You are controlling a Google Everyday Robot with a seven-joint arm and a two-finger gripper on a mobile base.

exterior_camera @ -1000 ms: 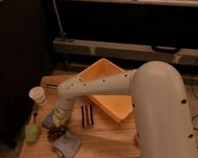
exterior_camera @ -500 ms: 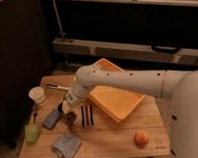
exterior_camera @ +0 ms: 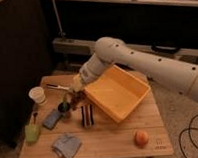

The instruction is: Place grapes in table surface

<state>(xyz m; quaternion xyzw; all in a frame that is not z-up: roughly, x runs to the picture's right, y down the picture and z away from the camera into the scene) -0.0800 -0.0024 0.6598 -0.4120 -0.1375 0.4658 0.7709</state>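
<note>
Just left of the yellow bin, the claw hung directly over the grapes, well above the surface; whether it clenched them, I could not tell.

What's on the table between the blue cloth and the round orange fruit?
Nothing, just bare table surface between the cloth and the orange fruit in the camera view. The tool hangs farther back, left of the yellow bin.

end effector over table surface | left of bin | cloth front-left
</note>
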